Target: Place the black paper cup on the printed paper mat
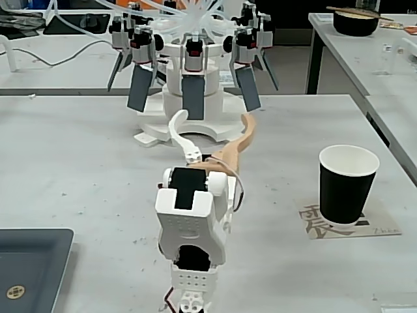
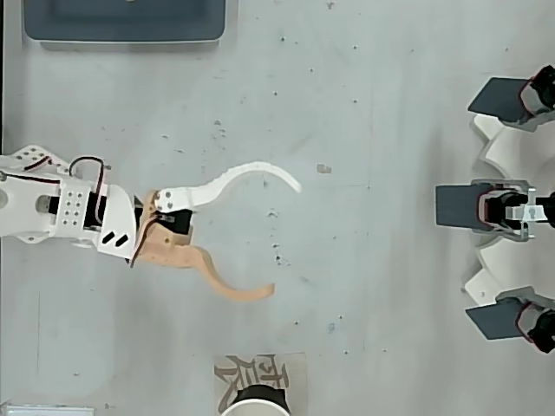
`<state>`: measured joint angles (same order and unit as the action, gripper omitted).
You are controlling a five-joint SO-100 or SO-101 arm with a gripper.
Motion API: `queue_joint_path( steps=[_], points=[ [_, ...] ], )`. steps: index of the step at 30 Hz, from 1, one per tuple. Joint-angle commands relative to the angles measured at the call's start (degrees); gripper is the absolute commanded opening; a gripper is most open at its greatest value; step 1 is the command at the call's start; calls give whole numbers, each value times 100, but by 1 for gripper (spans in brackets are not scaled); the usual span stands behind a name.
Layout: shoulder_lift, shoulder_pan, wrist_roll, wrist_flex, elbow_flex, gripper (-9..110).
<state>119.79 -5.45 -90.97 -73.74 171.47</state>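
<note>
the black paper cup [image 1: 348, 185] stood upright on the printed paper mat [image 1: 378, 227], free. my gripper [image 2: 287, 237] hung well apart with jaws spread wide and empty. i judged any swing toward it could tip the light cup.

One black paper cup [image 1: 348, 184]. One printed paper mat [image 1: 315, 221] under it. One white robot arm [image 1: 193, 228], with one gripper [image 2: 287, 236] made of two curved fingers, one white [image 2: 243, 176] and one tan [image 2: 217, 279]. One dark grey tray [image 1: 29, 263]. One big white stand [image 1: 192, 85] with three dark flaps in front. One dark bowl [image 1: 355, 21] far back.
</note>
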Motion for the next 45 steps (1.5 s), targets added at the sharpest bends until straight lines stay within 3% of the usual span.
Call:
queue_joint_path(
  steps=[1,45],
  points=[
    [97,229,-18,158,-185,28],
    [-4017,694,44,1046,-4904,12]
  ],
)
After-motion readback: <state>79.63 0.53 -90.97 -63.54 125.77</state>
